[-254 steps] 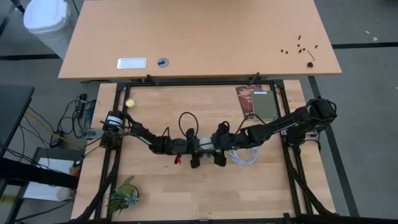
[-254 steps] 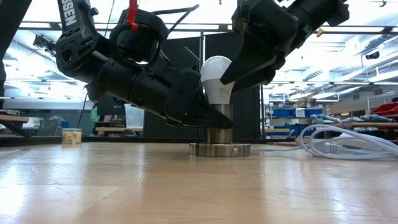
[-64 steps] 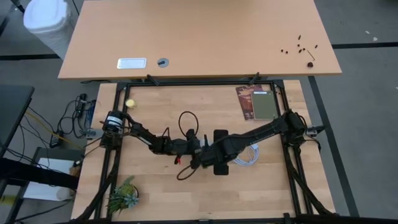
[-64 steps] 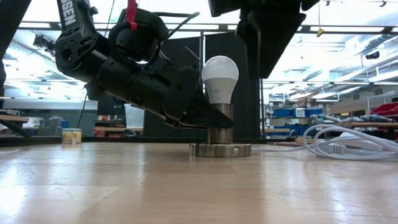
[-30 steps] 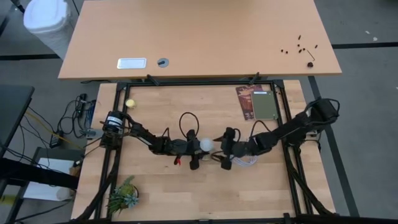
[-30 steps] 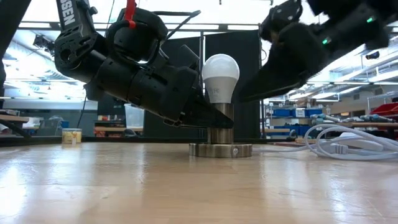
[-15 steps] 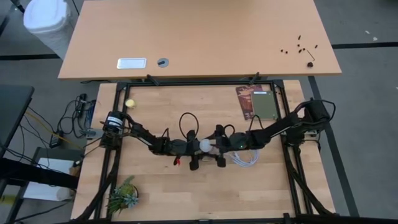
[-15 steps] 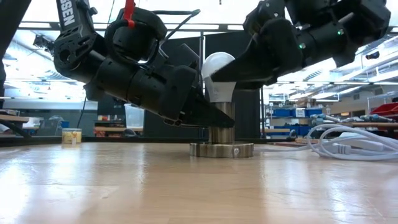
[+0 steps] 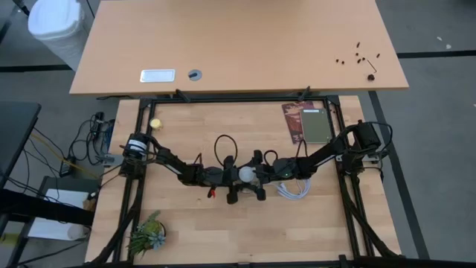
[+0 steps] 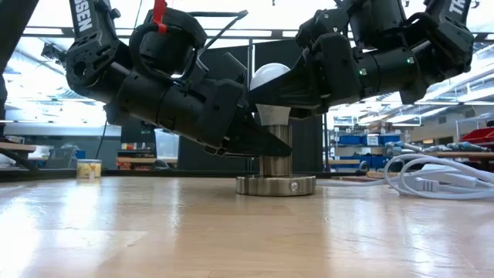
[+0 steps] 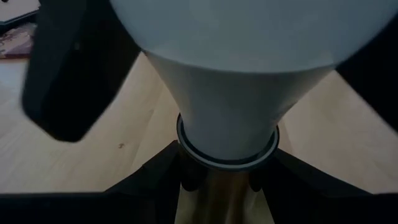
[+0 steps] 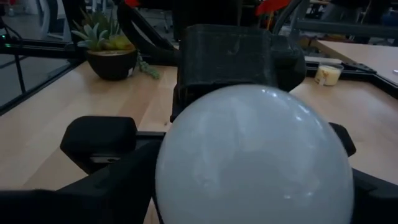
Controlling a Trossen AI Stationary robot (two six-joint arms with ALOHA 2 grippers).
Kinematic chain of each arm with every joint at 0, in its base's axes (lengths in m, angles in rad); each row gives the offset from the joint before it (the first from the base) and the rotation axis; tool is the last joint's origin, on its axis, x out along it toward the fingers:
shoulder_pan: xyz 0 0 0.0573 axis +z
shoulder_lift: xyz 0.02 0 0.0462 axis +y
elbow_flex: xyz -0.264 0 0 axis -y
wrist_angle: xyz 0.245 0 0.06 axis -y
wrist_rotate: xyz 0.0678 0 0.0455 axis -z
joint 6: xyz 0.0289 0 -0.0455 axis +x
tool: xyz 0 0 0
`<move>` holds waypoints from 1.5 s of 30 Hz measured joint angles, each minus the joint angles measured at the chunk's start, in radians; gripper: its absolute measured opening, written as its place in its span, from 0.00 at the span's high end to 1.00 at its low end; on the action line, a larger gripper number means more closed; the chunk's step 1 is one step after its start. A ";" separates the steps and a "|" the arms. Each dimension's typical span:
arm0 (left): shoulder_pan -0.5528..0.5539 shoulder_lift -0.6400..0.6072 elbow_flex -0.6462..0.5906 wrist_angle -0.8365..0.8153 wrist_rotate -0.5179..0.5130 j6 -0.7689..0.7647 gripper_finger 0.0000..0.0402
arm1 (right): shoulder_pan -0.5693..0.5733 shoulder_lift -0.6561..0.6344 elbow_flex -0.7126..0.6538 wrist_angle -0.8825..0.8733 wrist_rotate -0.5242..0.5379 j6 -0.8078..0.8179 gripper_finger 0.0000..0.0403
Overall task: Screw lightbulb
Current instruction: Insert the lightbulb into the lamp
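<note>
The white lightbulb (image 9: pixel 244 173) stands upright in the metal socket (image 10: pixel 275 185) at the table's middle, its narrow base (image 11: pixel 227 118) in the socket's post (image 10: pixel 275 150). My left gripper (image 9: pixel 232 176) reaches in from the table's left and is shut on that post. From the right comes my right gripper (image 9: pixel 256 174), nearly level. It is open, one finger close on each side of the bulb's dome (image 12: pixel 252 155). My left gripper pinches the socket's brass post (image 11: pixel 217 199) just under the bulb's base, one finger on each side. The fingers (image 10: pixel 258 143) slant slightly downward from the table's left. The socket's disc rests flat on the table. My right gripper: I cannot tell whether its fingers (image 12: pixel 121 186) touch the dome.
A coil of white cable (image 9: pixel 294 187) lies just right of the socket. A black cable loop (image 9: pixel 223 145) rises behind the left gripper. A potted plant (image 9: pixel 147 237) stands near left, a small yellow jar (image 9: pixel 155 123) far left, a flat card (image 9: pixel 311 123) far right.
My right gripper has moved toward the table's left, from clear of the bulb to around its dome, tipping toward level as it came. The bulb, the socket and my left gripper have stayed put.
</note>
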 joint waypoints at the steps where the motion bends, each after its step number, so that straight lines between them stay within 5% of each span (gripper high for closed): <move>1: 0.000 0.000 0.000 -0.001 0.000 0.000 0.52 | 0.000 -0.001 0.000 0.000 0.000 -0.004 0.19; 10: 0.000 -0.001 0.001 -0.014 -0.003 -0.005 0.52 | 0.000 -0.001 -0.001 -0.004 -0.002 -0.036 0.38; 20: -0.001 -0.001 0.002 -0.016 -0.100 -0.066 0.52 | -0.001 -0.002 -0.001 -0.005 0.079 -0.037 0.33; 37: -0.020 -0.002 0.003 -0.005 -0.123 -0.094 0.52 | 0.104 0.000 0.005 -0.007 0.361 0.131 0.32; 45: -0.023 -0.003 0.004 0.069 -0.124 -0.081 0.52 | 0.140 0.001 0.061 -0.016 0.401 0.143 0.31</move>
